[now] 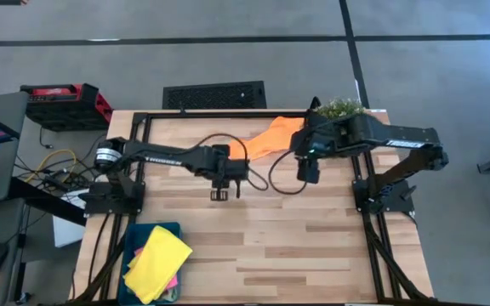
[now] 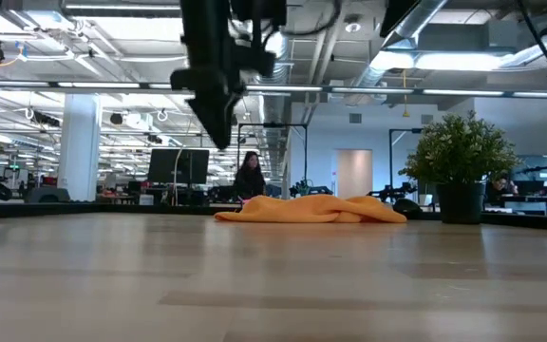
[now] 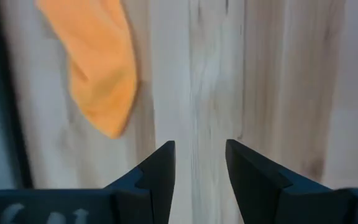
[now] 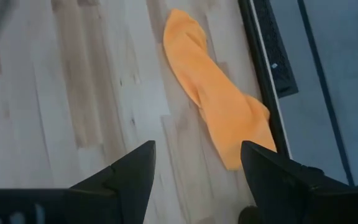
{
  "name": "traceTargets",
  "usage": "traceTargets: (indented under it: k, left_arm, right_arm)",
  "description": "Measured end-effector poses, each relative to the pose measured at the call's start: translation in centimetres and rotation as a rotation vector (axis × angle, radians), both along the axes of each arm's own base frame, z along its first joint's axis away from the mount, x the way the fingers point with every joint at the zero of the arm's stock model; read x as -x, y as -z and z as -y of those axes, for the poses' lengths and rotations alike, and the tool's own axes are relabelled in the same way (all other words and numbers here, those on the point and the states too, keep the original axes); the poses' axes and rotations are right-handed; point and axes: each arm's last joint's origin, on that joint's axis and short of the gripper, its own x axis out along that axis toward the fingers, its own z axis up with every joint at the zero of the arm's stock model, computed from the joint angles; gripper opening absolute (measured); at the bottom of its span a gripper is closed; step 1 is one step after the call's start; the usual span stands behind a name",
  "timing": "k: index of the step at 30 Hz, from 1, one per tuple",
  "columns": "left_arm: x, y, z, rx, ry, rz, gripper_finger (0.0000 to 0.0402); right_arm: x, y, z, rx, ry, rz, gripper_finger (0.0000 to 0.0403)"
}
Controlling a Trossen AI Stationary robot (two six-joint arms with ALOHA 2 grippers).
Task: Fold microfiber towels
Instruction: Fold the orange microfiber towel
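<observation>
An orange towel [image 1: 275, 136] lies crumpled in a long strip on the table near its far edge; it also shows in the low view [image 2: 313, 209], the left wrist view [image 3: 101, 68] and the right wrist view [image 4: 213, 93]. A yellow towel [image 1: 157, 262] lies on top of the teal bin [image 1: 134, 242] at the near left, with a bit of pink under it. My left gripper [image 1: 219, 195] hangs open and empty above the table's middle, to the near side of the orange towel. My right gripper [image 1: 307, 174] is open and empty, just right of the towel.
A potted plant [image 1: 341, 108] stands at the far edge, right of the orange towel. A black frame rail [image 4: 263, 93] runs along the far edge. Bare wood [image 1: 296, 246] fills the near middle and right of the table.
</observation>
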Motion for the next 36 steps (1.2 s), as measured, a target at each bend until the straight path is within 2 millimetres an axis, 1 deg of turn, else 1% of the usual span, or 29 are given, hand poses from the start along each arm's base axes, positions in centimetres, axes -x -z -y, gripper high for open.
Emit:
traceTargets:
  k: [2, 4, 8, 12, 17, 21, 25, 28, 33, 36]
  left_arm:
    - [0.2, 1.2, -1.5, 0.031, 0.020, -0.021, 0.0135]
    - [0.3, 2.5, -3.0, 0.049, 0.036, 0.000, 0.0135]
    - [0.8, 4.5, -5.6, 0.034, 0.073, 0.018, 0.0135]
    - [1.6, 6.6, -7.5, 0.012, 0.077, 0.032, 0.0135]
    - [2.5, 8.3, -9.4, -0.025, 0.048, 0.076, 0.0135]
    - [2.8, 9.0, -10.5, -0.071, 0.009, 0.111, 0.0135]
    - [3.0, 10.9, -11.4, -0.071, -0.010, 0.063, 0.0135]
    - [2.8, 11.7, -11.7, -0.092, -0.006, 0.039, 0.0135]
    - [2.8, 12.0, -11.8, -0.128, -0.013, 0.018, 0.0135]
    - [2.7, 12.0, -11.6, -0.130, 0.017, 0.012, 0.0135]
  right_arm:
    - [1.0, -0.7, 0.2, -0.006, 0.013, 0.023, 0.0260]
    - [1.8, -1.3, 0.3, -0.012, 0.029, 0.061, 0.0260]
    - [2.8, -2.2, 0.5, -0.021, 0.050, 0.126, 0.0260]
    - [2.9, -2.3, 0.5, -0.038, 0.082, 0.146, 0.0260]
    - [2.5, -2.1, 0.4, -0.039, 0.081, 0.133, 0.0260]
    - [2.6, -2.1, 0.4, -0.038, 0.081, 0.134, 0.0260]
    - [2.6, -2.1, 0.4, -0.039, 0.082, 0.137, 0.0260]
    - [2.6, -2.1, 0.4, -0.039, 0.082, 0.138, 0.0260]
    - [2.6, -2.1, 0.4, -0.038, 0.082, 0.137, 0.0260]
    - [2.6, -2.1, 0.4, -0.038, 0.082, 0.134, 0.0260]
